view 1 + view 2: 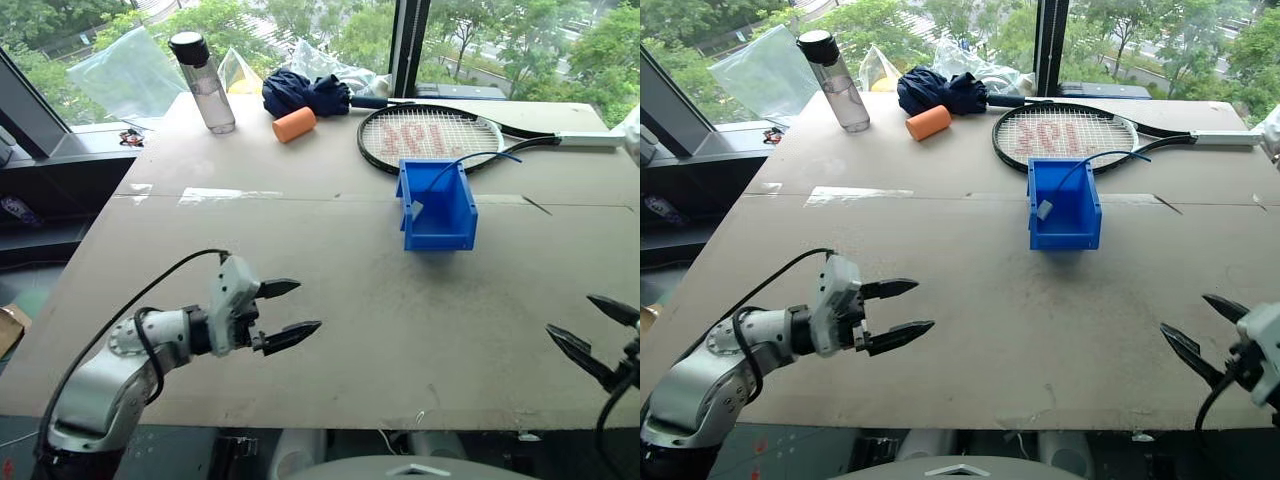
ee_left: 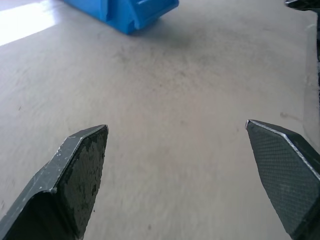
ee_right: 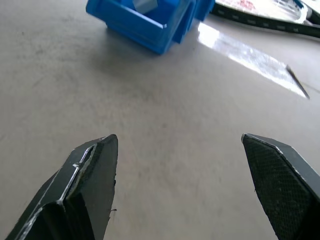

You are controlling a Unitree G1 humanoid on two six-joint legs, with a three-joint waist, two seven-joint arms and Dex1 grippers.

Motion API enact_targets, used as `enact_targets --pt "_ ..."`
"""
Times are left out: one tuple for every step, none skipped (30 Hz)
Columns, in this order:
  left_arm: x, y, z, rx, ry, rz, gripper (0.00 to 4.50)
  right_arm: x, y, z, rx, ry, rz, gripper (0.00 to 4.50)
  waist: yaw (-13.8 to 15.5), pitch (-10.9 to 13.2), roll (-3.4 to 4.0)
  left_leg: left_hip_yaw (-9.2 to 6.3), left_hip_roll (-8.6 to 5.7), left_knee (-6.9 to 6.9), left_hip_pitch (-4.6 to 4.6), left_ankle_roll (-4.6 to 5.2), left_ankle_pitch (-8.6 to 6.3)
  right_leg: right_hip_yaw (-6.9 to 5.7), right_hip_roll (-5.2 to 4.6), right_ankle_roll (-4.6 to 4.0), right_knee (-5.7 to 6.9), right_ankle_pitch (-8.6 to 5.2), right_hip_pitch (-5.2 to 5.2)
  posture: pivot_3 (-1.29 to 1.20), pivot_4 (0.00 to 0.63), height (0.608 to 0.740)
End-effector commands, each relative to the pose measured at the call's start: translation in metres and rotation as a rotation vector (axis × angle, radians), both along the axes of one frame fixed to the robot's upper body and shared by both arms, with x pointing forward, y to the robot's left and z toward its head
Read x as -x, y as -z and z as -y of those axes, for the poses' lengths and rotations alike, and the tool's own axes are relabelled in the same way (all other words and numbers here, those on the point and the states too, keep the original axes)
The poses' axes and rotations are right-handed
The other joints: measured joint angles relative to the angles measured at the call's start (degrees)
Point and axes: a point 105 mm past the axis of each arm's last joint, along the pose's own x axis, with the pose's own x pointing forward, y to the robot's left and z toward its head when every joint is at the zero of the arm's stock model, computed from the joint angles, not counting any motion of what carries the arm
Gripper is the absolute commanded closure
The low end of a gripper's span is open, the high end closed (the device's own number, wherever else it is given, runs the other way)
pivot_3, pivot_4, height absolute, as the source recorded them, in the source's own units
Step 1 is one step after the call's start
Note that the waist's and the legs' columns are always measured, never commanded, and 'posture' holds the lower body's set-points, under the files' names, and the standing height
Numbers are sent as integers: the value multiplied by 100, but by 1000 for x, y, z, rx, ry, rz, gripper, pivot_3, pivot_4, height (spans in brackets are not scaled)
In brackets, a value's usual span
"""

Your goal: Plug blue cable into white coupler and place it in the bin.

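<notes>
1. Left eye view: the table (image 1: 330,330) carries the bin (image 1: 437,207) far centre, against a racket (image 1: 430,135).
2. Both arms sit near, empty: left gripper (image 1: 290,312) wide, right gripper (image 1: 598,335) wide, apparently finished.
3. Blue cable (image 1: 470,158) trails over the bin's far rim.
4. White coupler (image 1: 417,208) rests inside.

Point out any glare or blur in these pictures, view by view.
Left eye view: a glossy tape strip shines on the table. Right wrist view: a bright reflection streaks the table beside the bin, and the racket looks soft. Left wrist view: a washed-out patch near the bin.
</notes>
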Motion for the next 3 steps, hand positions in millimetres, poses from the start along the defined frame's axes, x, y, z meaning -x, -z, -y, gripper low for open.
enact_targets --pt "11 -8 -4 5 28 12 0 4 -9 2 23 -16 65 543 -15 0 0 7 1 0 -1 -1 0 10 -4 0 0 0 0 0 150 740" --pt "12 -7 -5 3 24 3 0 4 -6 2 22 -19 60 543 -15 0 0 13 1 0 0 -1 -1 19 -6 0 0 0 0 0 150 740" --pt "14 -5 -6 -7 26 -2 0 4 -3 2 22 -25 52 543 -15 0 0 17 1 0 3 -2 -1 24 -8 1 -1 0 -1 0 150 740"
